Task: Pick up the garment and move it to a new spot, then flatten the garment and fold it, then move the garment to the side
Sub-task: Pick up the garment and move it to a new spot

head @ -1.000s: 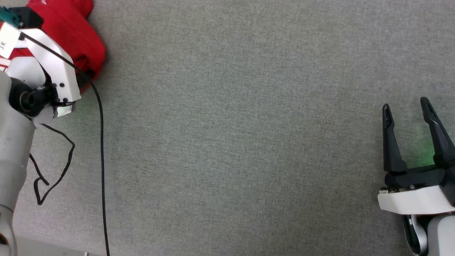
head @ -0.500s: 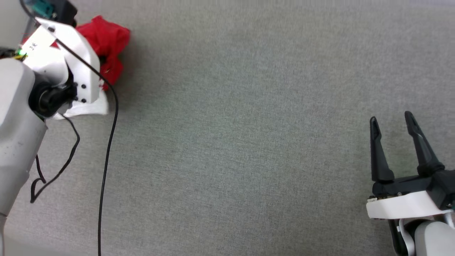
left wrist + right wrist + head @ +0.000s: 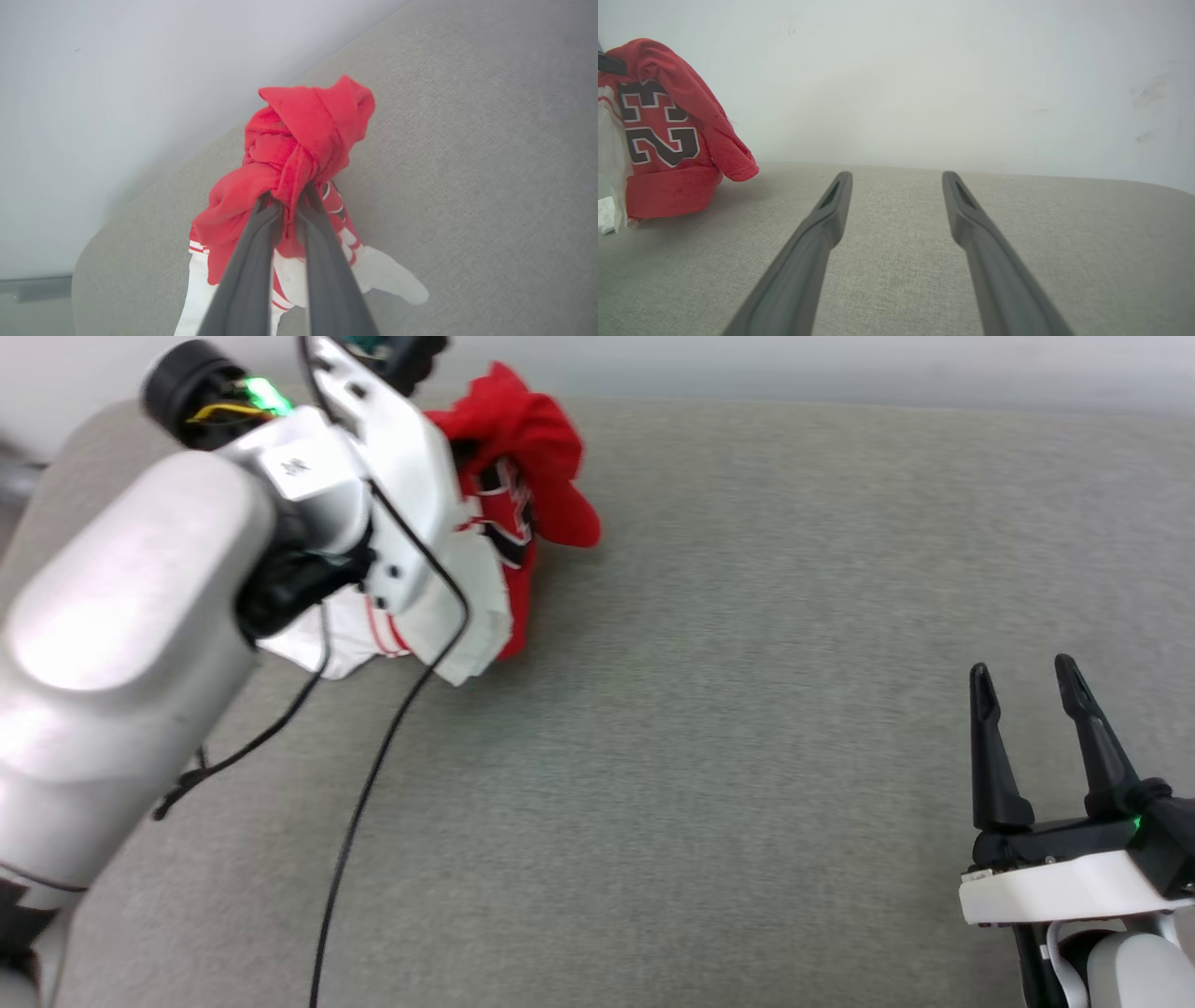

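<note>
Over at far left, the left tool (image 3: pixel 286 199) just clamped the crumpled red-and-white jersey shirt (image 3: pixel 308 126), now partly lifted, so the move's on; right tool (image 3: pixel 1021 667) sits open.

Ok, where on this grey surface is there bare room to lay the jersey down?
The wide grey surface between the bunched garment and the open right gripper is bare, back to its far edge. Crowded: the left side, where the left gripper grips the garment and black cables trail.
</note>
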`<state>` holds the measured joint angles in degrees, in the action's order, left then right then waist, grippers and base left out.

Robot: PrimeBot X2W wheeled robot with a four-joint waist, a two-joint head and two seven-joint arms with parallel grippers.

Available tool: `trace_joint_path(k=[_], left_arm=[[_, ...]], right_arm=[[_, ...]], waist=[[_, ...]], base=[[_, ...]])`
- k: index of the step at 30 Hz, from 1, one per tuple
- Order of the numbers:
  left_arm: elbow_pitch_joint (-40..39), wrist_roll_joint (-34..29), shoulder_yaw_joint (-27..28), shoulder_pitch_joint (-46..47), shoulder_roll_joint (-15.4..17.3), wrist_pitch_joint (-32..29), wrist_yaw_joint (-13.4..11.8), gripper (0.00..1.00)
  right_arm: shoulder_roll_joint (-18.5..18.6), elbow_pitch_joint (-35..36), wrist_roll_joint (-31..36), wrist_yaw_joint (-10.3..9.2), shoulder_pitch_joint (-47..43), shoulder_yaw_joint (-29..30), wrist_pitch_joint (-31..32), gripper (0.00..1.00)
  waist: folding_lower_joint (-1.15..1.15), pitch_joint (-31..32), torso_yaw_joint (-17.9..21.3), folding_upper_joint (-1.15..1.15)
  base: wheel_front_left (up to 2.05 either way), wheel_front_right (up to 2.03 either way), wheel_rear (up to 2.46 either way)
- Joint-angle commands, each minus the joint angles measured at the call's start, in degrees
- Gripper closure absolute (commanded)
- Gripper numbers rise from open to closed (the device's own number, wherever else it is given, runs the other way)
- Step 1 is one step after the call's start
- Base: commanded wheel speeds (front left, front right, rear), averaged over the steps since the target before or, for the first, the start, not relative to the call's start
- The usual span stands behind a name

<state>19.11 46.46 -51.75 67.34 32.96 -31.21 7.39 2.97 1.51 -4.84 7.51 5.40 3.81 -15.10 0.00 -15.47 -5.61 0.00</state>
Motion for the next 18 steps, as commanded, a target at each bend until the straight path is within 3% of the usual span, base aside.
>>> trace_joint_path(k=[1,10,18], left_arm=[[-1.05,-0.53,-1.16,1.34,-1.38,0.54,0.02,1.00],[-4.31,0.46,-12.11,4.75,-11.02,3.41,0.02,1.00],[-1.55,1.56,-21.06,2.42,-19.92,7.97,0.02,1.00]], right_arm=[[-0.15,0.03,-0.64,-0.04,0.00,0.23,-0.11,0.00],[-0.15,0.20,-3.49,-0.04,1.14,2.34,-0.11,0.00],[-0.16,0.78,-5.05,-0.03,3.06,5.82,-0.11,0.00]], waist=[[0.00,0.78,3.64,0.00],[0.00,-1.96,11.75,0.00],[0.00,-5.64,14.68,0.00]], base=[[0.00,0.00,0.00],[0.00,0.00,0.00],[0.00,0.00,0.00]])
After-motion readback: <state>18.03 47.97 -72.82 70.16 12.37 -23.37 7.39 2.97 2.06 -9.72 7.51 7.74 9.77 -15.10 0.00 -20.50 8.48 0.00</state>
